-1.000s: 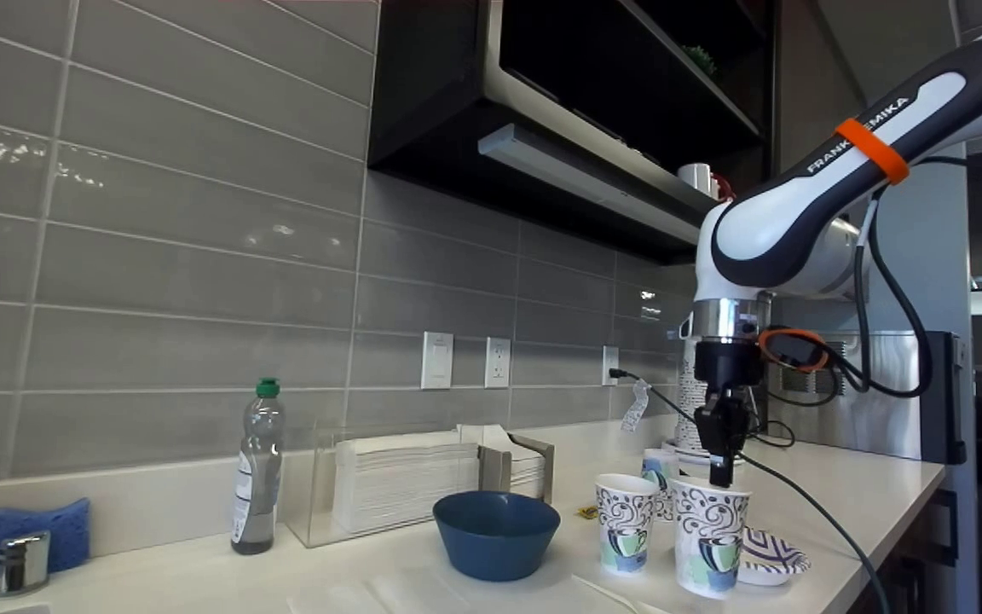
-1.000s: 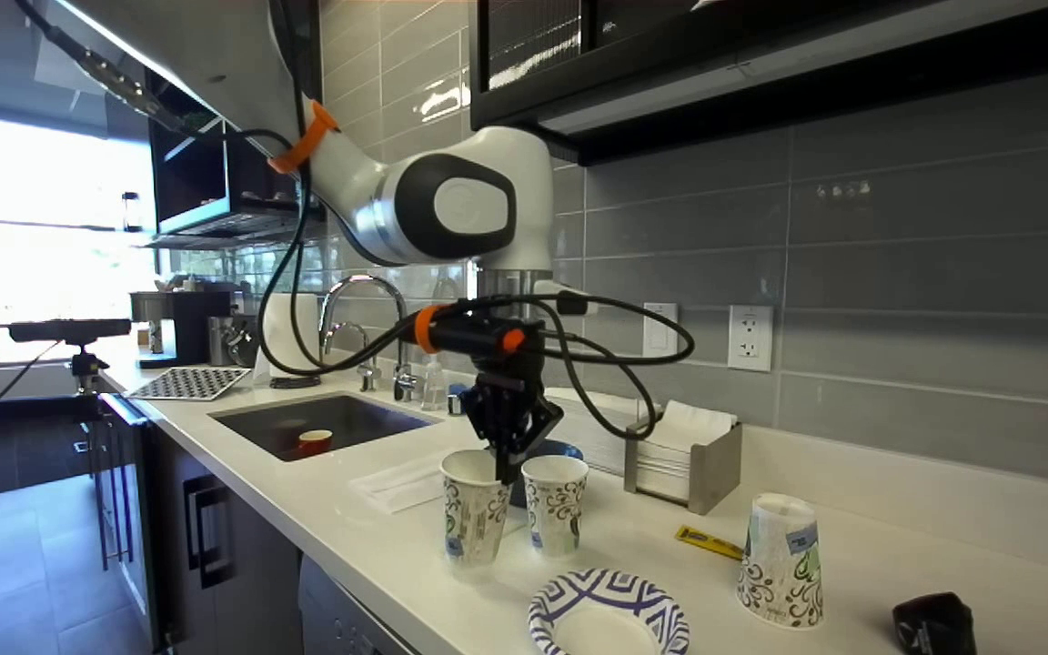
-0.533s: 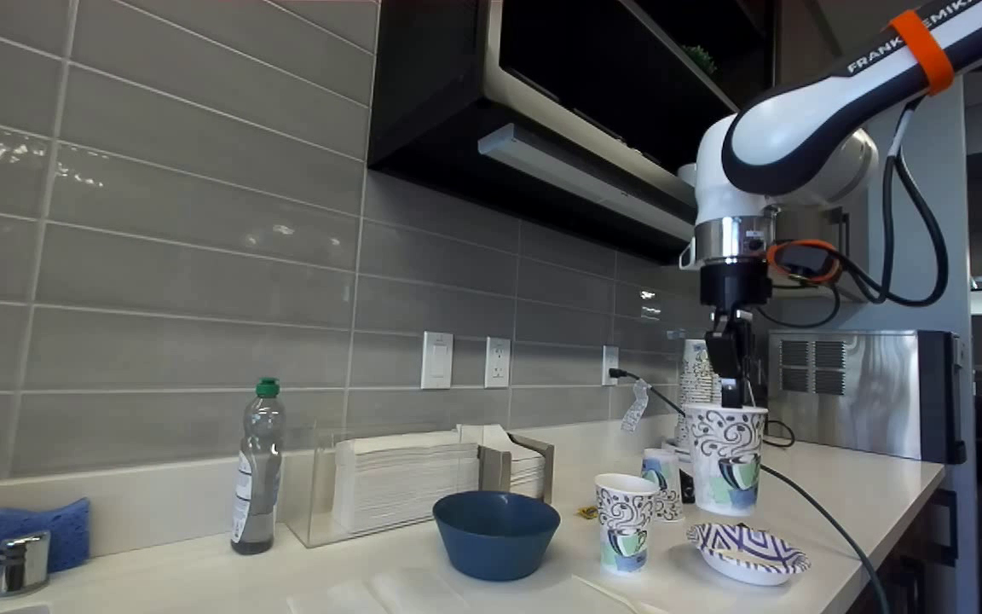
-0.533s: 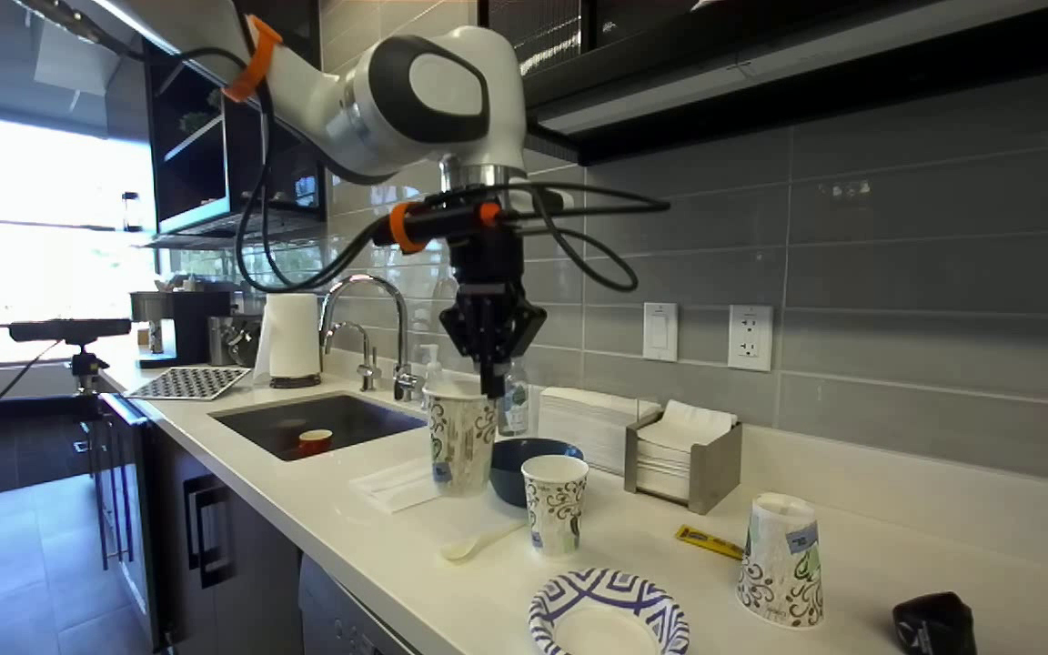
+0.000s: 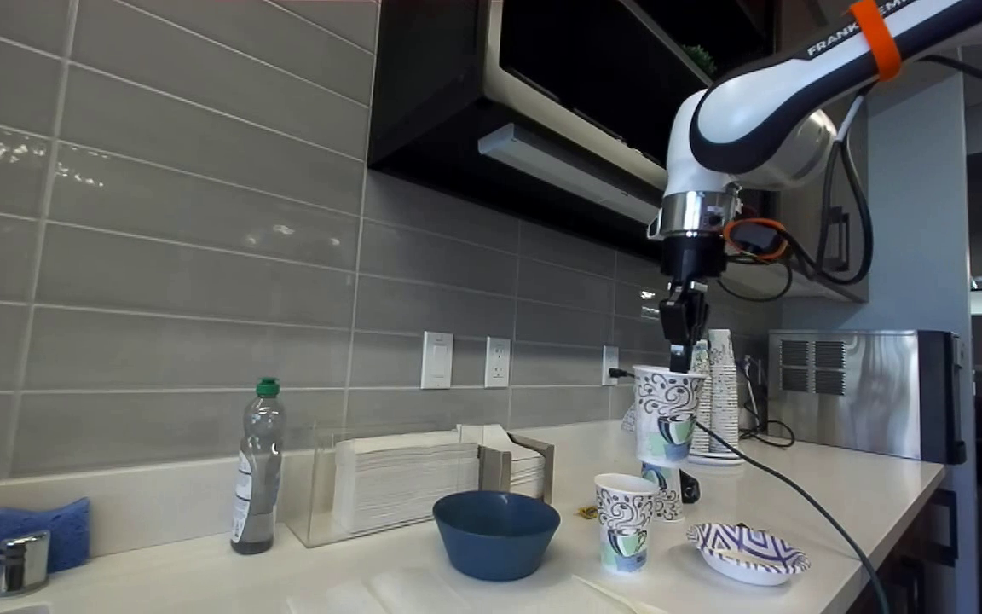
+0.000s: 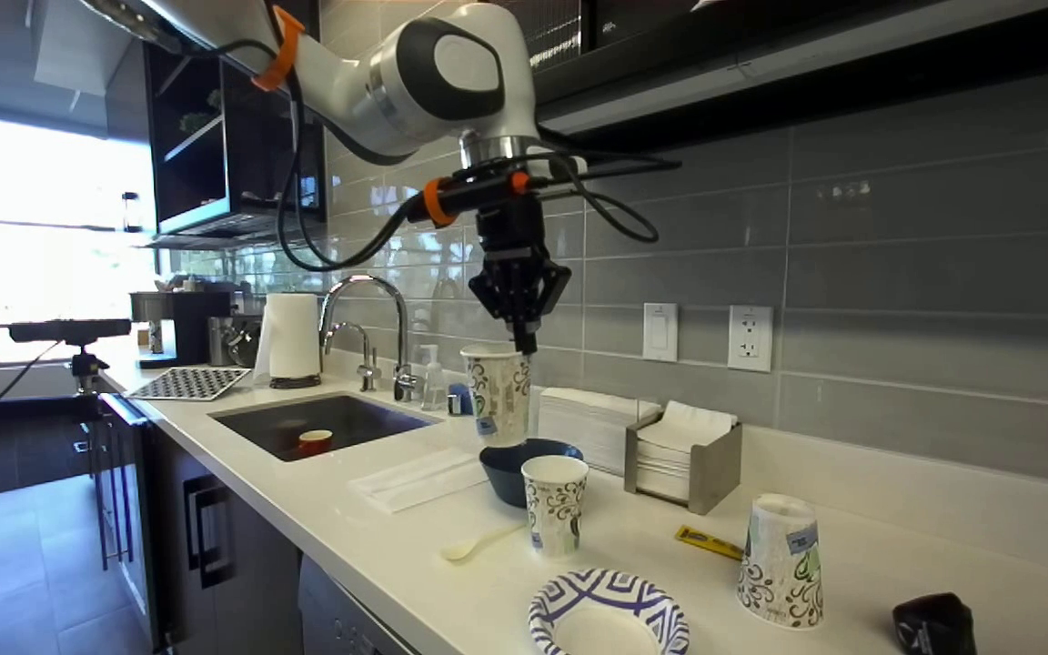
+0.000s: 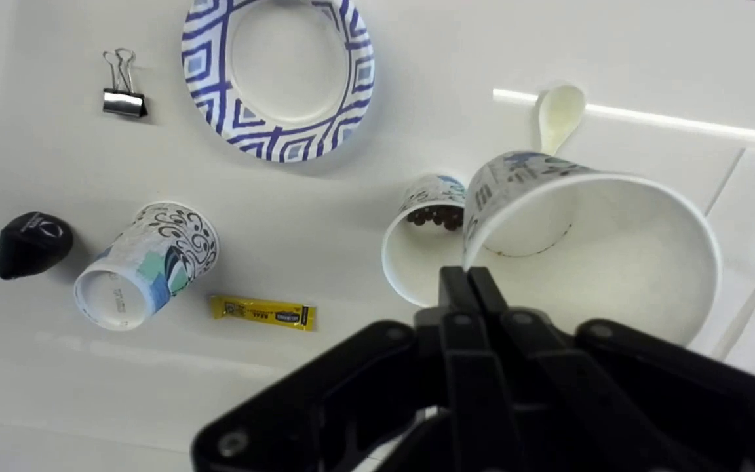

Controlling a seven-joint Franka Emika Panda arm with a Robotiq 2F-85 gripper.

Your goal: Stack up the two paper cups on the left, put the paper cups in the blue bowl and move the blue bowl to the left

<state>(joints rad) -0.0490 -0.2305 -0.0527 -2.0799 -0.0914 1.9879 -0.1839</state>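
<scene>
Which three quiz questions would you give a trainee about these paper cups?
1. True or false: the black two-fingered gripper pinches a tapered patterned white paper cup by its rim.
2. Small round pieces inside the upright, unheld patterned white paper cup are: A) green; B) dark brown; C) white.
3. Which end is up on the white printed paper cup beside the slim yellow packet?
Key: 1 true; 2 B; 3 base.

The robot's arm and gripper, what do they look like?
The rounded arm is white with dark patches, an orange band, a silver ring and lettering starting FRANK. Black cables loop outside it. The black gripper has two jointed fingers.
</scene>
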